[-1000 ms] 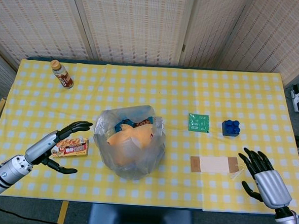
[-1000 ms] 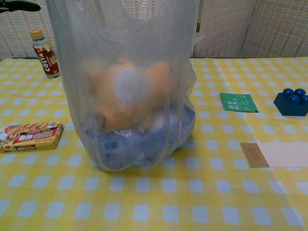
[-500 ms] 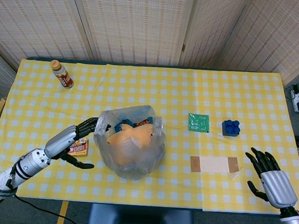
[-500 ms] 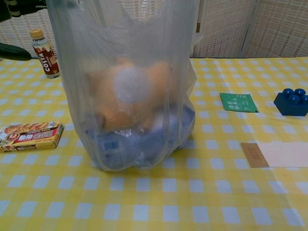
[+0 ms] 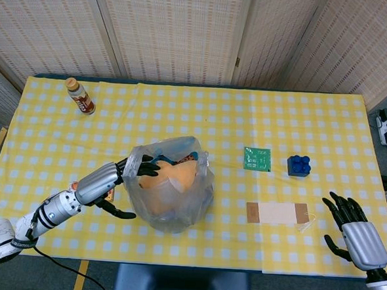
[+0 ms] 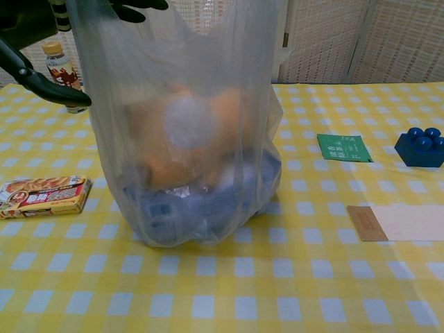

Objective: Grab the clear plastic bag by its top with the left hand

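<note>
My left hand [image 5: 116, 180] has its fingers [image 5: 146, 170] spread and holding nothing, the upper ones reaching over the near rim of the clear plastic bag [image 5: 171, 193], the thumb low outside its wall. The bag stands upright mid-tabletop [image 5: 247, 128], mouth upward, directly right of my fingers; my right hand [image 5: 353, 224] waits open, well apart.

One plastic bag [image 5: 170, 186] (orange and blue things inside, too blurred to count), one bottle [image 5: 80, 95], one snack box [image 6: 44, 195], one green card [image 5: 258, 159], one blue block [image 5: 299, 165], one paper sheet [image 5: 277, 212], two hands: left [image 5: 116, 180], right [image 5: 354, 227].
</note>
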